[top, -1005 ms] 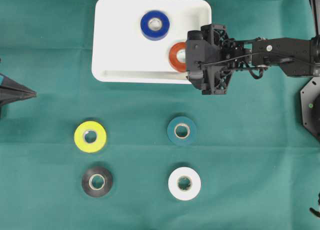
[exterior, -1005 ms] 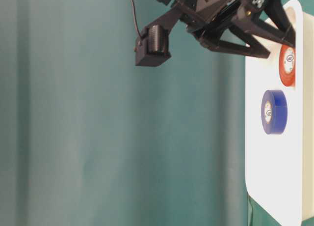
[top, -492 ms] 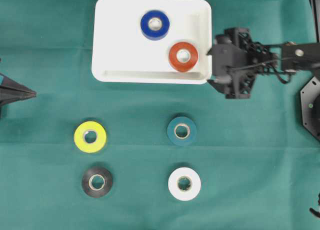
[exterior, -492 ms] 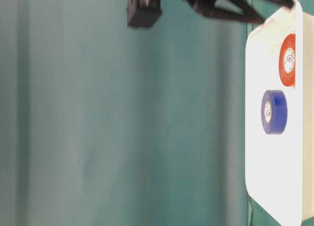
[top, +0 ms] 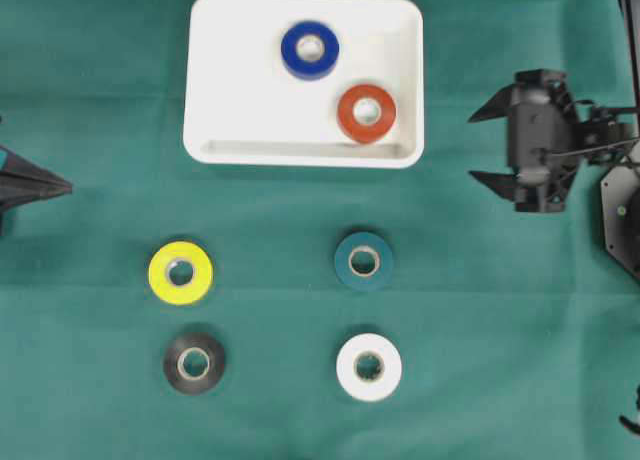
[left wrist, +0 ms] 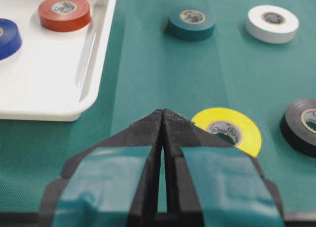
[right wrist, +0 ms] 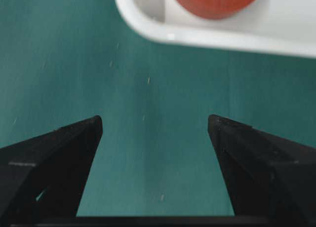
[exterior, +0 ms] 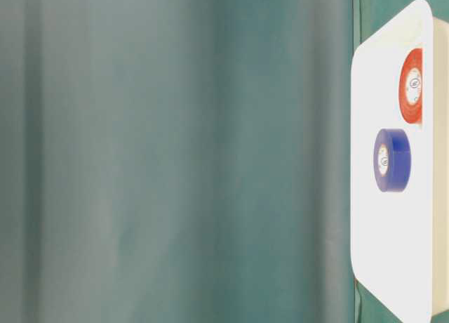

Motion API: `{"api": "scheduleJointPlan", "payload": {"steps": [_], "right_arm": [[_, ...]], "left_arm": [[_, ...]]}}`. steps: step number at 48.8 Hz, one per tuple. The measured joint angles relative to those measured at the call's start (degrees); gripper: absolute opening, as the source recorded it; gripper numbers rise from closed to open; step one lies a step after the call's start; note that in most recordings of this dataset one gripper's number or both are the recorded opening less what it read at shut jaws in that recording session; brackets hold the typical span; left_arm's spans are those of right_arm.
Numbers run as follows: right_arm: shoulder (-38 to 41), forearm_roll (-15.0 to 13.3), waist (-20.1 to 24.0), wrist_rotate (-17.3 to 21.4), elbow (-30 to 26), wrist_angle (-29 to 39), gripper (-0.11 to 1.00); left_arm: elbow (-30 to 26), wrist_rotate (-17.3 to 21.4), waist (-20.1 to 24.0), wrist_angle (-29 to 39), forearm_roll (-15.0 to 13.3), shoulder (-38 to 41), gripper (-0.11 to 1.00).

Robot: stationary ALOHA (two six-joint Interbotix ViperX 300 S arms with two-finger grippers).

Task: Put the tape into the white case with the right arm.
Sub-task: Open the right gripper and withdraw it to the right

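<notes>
Red tape (top: pixel 366 113) in white case (top: pixel 240 100), half cropped at wrist, right claw (top: pixel 481 146) released, empty.

Bright, even light; table-level view seemingly blurred.

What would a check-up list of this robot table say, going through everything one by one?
Surface: green cloth, flat, no spills seen.
Job's things: white case holds a blue tape and a red tape, lying apart. Still on the cloth: yellow tape, teal tape, black tape, white tape.
Clutter: nothing seen.
Claws: right claw open and empty, on the cloth side of the case's right rim. Left claw shut, empty, near the yellow tape.
Cables: thin black cable along the right arm.
Surroundings: black base at the right edge; nothing else seen.
</notes>
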Motion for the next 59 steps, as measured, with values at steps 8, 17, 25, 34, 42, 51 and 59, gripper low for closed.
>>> {"api": "scheduleJointPlan", "payload": {"steps": [8,17,25,34,42,51,59], "right_arm": [[-6.8,0.0,0.0,0.0,4.7,-0.7,0.58],[-11.3,0.0,0.0,0.0,8.3,-3.0,0.58],[-14.2,0.0,0.0,0.1,9.2,-3.6,0.58],[-14.3,0.1,0.3,0.2,9.3,-3.8,0.58],[-12.8,0.1,5.3,0.4,9.2,-4.0,0.58],[-10.8,0.2,14.0,4.0,8.8,-4.0,0.58],[-9.9,0.1,19.9,6.6,8.7,-4.0,0.58]], "left_arm": [[0.0,0.1,0.0,0.0,0.1,0.1,0.00],[0.0,0.0,0.0,0.0,0.1,0.1,0.00],[0.0,0.1,0.0,0.0,0.1,0.0,0.00],[0.0,0.1,0.0,0.0,0.0,0.0,0.00],[0.0,0.0,0.0,0.0,0.1,0.0,0.00],[0.0,0.1,0.0,0.0,0.0,0.0,0.00],[0.0,0.0,0.0,0.0,0.0,0.0,0.00]]}}
